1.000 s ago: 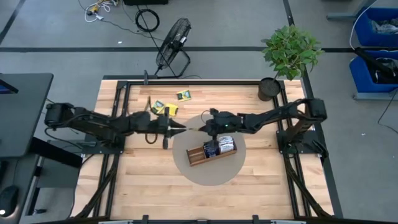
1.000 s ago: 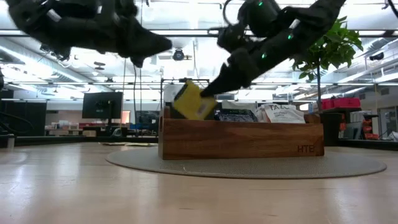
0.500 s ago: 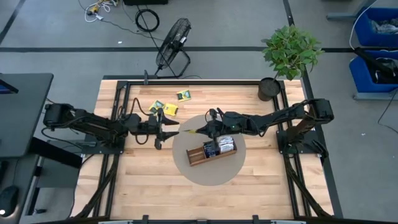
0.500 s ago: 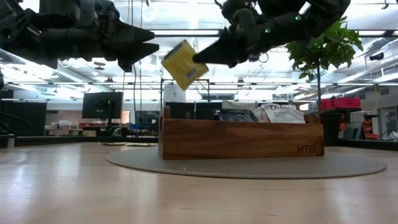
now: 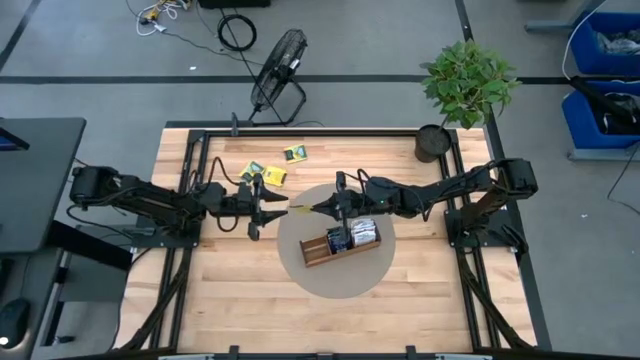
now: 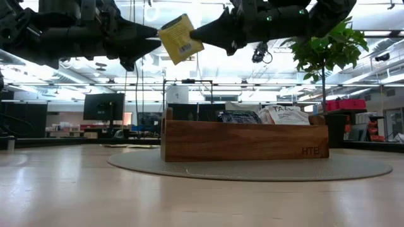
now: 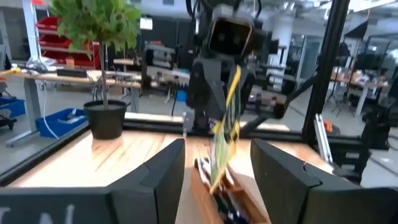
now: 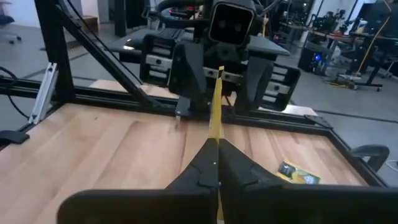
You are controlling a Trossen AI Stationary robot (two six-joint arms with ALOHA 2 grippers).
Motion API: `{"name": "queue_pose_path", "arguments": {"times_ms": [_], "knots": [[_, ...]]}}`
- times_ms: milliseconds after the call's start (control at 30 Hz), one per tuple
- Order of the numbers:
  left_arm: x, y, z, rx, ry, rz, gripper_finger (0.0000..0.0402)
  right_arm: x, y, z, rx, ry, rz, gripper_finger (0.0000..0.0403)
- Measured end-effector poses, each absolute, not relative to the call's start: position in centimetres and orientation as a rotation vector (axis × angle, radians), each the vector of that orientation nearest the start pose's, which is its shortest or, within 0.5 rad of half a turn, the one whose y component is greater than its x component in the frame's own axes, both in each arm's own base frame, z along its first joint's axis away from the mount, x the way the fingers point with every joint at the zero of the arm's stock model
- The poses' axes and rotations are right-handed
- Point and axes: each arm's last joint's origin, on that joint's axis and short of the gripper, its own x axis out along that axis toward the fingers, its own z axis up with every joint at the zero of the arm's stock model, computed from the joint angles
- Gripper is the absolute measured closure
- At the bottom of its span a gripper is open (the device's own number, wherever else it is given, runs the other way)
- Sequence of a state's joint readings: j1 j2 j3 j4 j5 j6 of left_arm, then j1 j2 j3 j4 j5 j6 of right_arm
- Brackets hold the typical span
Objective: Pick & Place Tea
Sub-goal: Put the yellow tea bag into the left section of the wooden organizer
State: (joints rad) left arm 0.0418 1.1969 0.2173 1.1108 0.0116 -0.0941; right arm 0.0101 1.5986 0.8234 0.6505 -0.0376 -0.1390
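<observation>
Here, a yellow tea sachet point(image 6: 180, 39) is held edge-on in the tips of the right gripper point(image 5: 318, 209), whose fingers are pinched fully together on one border of it, well above the worktop point(image 5: 230, 300). The left gripper point(image 5: 283, 209) faces it tip to tip, with its fingers spread apart and nothing between them as yet; in the left wrist view the sachet hangs just ahead of that gap, thin edge towards the camera.

The coming move appears to turn on one relation: the sachet lies directly forward of the left gripper, along the line on which both arms point, its flat faces turned sideways to that line. In the low view it is tilted, one corner raised. Either a transfer to the left gripper or a carry to the tray seems possible; which is intended cannot be told.

The wooden tray point(image 5: 318, 256) lies below and slightly to one side of the right gripper's tips, on a round mat point(image 5: 300, 280), with sachets already standing in its compartments. The right arm is therefore judged the nearer to the tray.

Further yellow-and-green sachets point(image 5: 266, 172) lie flat on the worktop beyond the left gripper, on the side away from the tray, nearer to the left arm.
</observation>
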Motion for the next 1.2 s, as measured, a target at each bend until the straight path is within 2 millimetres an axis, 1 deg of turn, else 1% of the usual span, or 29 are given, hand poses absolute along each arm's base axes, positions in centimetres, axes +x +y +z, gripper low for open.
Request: {"name": "queue_pose_path", "arguments": {"times_ms": [133,367,567,667,833,1033,1067,1200], "knots": [[20.6,0.8,19.7,-0.105,-0.167,0.021,0.022,34.0,0.5,22.7,-0.137,0.121,0.056,0.0403],[21.6,0.9,20.3,-0.122,-0.126,0.022,0.022,34.0,0.3,22.9,-0.14,0.102,0.05,0.0403],[21.9,0.9,20.8,-0.123,-0.142,0.021,0.023,34.0,0.1,22.9,-0.137,0.103,0.04,0.0403],[21.9,0.9,20.7,-0.124,-0.129,0.014,0.025,34.1,0.0,22.9,-0.139,0.103,0.013,0.0403],[21.9,0.9,20.6,-0.16,-0.121,0.011,0.03,34.1,-0.1,23.0,-0.139,0.091,0.012,0.0403],[22.0,0.9,21.0,-0.16,-0.141,0.01,0.0385,34.1,-0.1,23.0,-0.139,0.086,0.013,0.0403],[22.0,0.9,21.1,-0.161,-0.144,0.009,0.0392,34.1,-0.1,23.1,-0.139,0.085,0.013,0.0403],[22.2,0.9,21.4,-0.16,-0.155,0.006,0.0397,34.1,-0.1,23.1,-0.138,0.086,0.012,0.0395]]}}
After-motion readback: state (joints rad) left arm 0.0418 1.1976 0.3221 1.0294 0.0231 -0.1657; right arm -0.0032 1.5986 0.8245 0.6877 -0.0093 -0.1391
